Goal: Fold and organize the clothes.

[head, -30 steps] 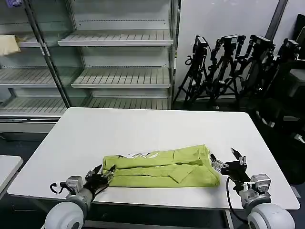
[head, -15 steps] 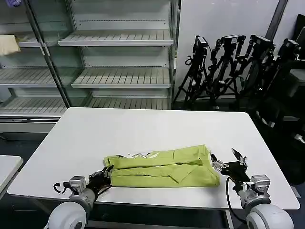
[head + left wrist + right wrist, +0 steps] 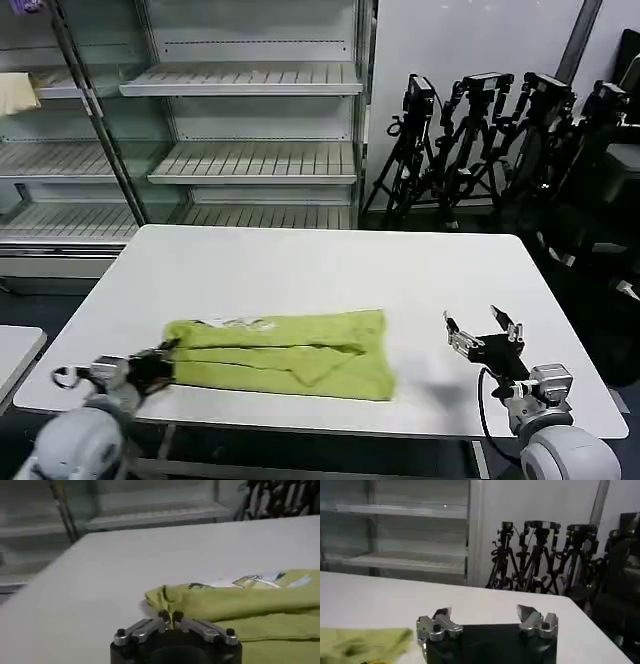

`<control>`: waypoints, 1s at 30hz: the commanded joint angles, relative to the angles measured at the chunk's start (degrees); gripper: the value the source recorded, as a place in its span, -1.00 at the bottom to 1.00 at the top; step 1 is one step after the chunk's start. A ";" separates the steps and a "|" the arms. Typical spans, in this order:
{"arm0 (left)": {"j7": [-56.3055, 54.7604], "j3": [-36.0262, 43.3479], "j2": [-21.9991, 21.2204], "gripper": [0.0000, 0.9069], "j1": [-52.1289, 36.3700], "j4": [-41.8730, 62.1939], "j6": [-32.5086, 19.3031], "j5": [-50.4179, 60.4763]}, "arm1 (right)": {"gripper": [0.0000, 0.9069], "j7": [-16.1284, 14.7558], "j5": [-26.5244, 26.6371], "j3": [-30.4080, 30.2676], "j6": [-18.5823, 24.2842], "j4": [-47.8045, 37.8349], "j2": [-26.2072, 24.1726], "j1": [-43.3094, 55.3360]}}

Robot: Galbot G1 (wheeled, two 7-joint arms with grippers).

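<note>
T-shirt (image 3: 280, 352) lies lower centre-left of the head frame, on the near part of the white table (image 3: 330, 270). It is folded lengthwise into a long band, sleeves tucked in, with a sliver of white print showing along its far edge. Judged partway done: the crosswise folds and the tidying look to be what is left.

Left gripper (image 3: 158, 364) at lower left, fingers clenched on the shirt's end; in the left wrist view the tips (image 3: 170, 616) pinch a bunched fabric edge. Right gripper (image 3: 484, 336) at lower right, fingers spread and empty, well apart from the shirt's other end.

Around: empty wire shelving (image 3: 250, 160) across the upper left, tripods (image 3: 480, 140) at upper right. A pale cloth (image 3: 18, 92) sits on a shelf at the far left edge. Nothing on the table blocks either arm.
</note>
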 commanded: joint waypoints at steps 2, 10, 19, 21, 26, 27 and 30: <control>7.74 -16.42 10.07 -0.98 1.26 1.08 -0.63 4.80 | 1.00 -0.02 -1.10 -0.70 0.70 -0.76 0.29 0.13; 7.38 -4.20 3.87 -0.98 0.66 -15.42 -0.48 13.32 | 1.00 0.08 -1.67 -0.71 0.68 -0.56 0.10 0.02; 7.18 17.74 -3.34 -0.98 -2.43 -19.81 -4.62 28.64 | 1.00 0.36 -3.01 -0.48 0.66 1.08 0.33 -0.47; 7.32 22.88 -4.92 -0.98 -4.27 -18.48 -4.96 30.77 | 1.00 0.42 -2.99 -0.18 0.49 1.82 0.08 -0.90; 7.39 28.14 -6.62 -0.98 -9.86 -13.27 -5.15 30.76 | 1.00 0.38 -2.82 1.04 0.28 3.21 -0.25 -2.17; 7.44 28.74 -6.72 -0.98 -10.31 -12.73 -5.15 30.66 | 1.00 0.36 -2.83 1.26 0.27 3.31 -0.27 -2.34; 7.42 30.22 -7.04 -0.96 -11.17 -11.79 -4.95 29.86 | 1.00 0.38 -2.82 1.67 0.29 3.34 -0.27 -2.69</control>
